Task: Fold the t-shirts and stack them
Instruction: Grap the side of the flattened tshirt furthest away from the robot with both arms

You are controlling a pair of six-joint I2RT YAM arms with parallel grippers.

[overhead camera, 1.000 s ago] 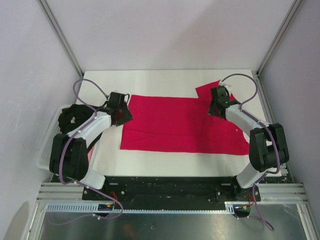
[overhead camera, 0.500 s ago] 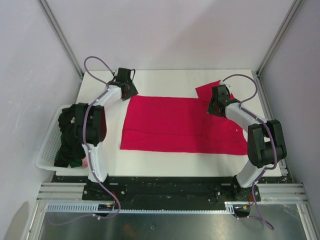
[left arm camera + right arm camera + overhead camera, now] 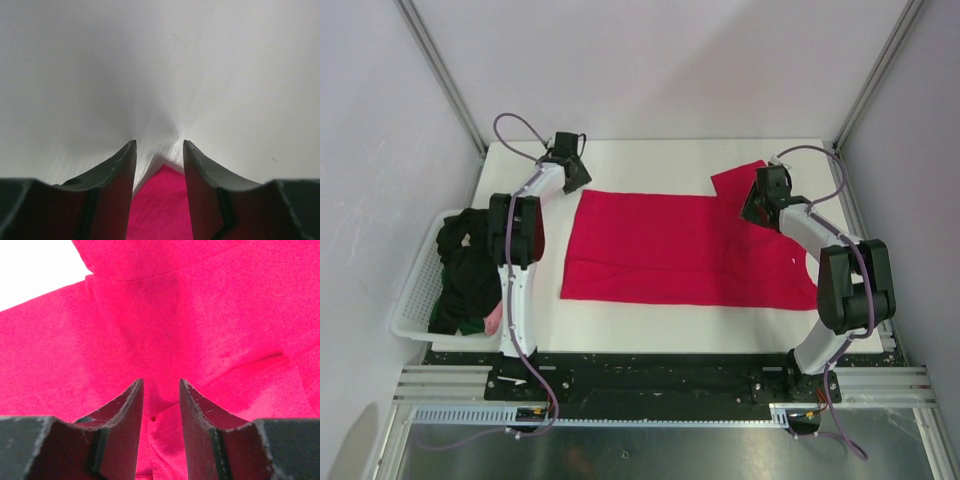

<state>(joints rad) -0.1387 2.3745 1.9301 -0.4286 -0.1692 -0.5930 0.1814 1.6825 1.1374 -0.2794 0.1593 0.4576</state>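
Crimson-red t-shirt [image 3: 690, 250] is lying spread flat across the middle of the white table [image 3: 650, 165], stretching from a little inside the table's left side almost to its right edge. One sleeve [image 3: 735, 178] is sticking out toward the table's far right corner. Its cloth is lying mostly smooth, with a seam or crease running along the part nearest the table's front edge.

A black or very dark t-shirt [image 3: 465, 270] is sitting bunched in the white lattice basket [image 3: 410, 310], which is hanging just off the table's left edge. A pale pink bit of cloth [image 3: 493, 320] is peeking out beside the dark one, at the basket end closest to the table's front; what garment it is cannot be told.

The left gripper [image 3: 576, 180] is reaching out over the table's far left part, with its arm stretching up along the table's left side. In the left wrist view this gripper [image 3: 159, 145] is holding its fingers [image 3: 120, 165] apart, and the far left corner of the red shirt [image 3: 160, 210] is showing in the gap between them, lying on the table and not pinched.

The right gripper [image 3: 752, 208] is hovering over the table's far right part, above the red shirt where the sleeve is joining the body. In the right wrist view this gripper [image 3: 161, 382] is keeping its fingers [image 3: 127, 410] parted too, with only red cloth showing beneath and between them; whether the tips are touching the cloth cannot be told.
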